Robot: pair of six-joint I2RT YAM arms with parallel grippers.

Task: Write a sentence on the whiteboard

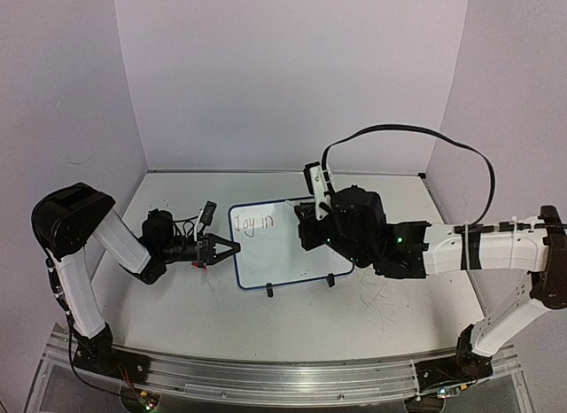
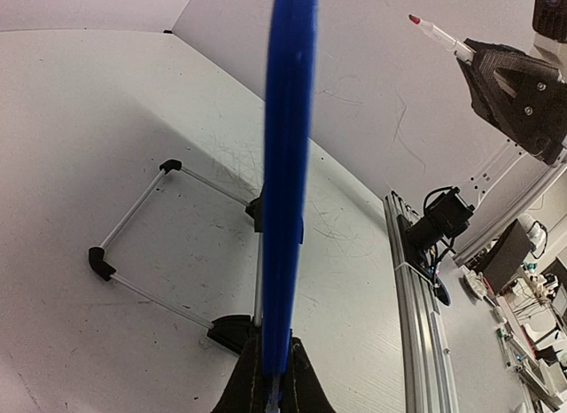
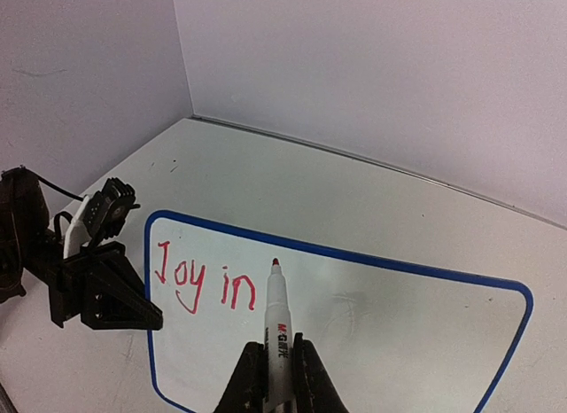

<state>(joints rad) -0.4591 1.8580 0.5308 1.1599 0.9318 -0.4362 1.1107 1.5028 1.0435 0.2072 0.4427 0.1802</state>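
Currently, the whiteboard (image 1: 288,245) stands at the centre of the top view on the table (image 1: 177,307), propped on its black feet. The left gripper (image 1: 235,247) is closed on the board's left edge; in the left wrist view the blue rim (image 2: 288,165) rises from between its fingers (image 2: 248,386). The sentence (image 3: 204,284) reads "Joy in" at the board's upper left. The right gripper (image 3: 275,382) clamps a red marker (image 3: 277,324), tip up-frame, just right of "in" and clear of the surface.
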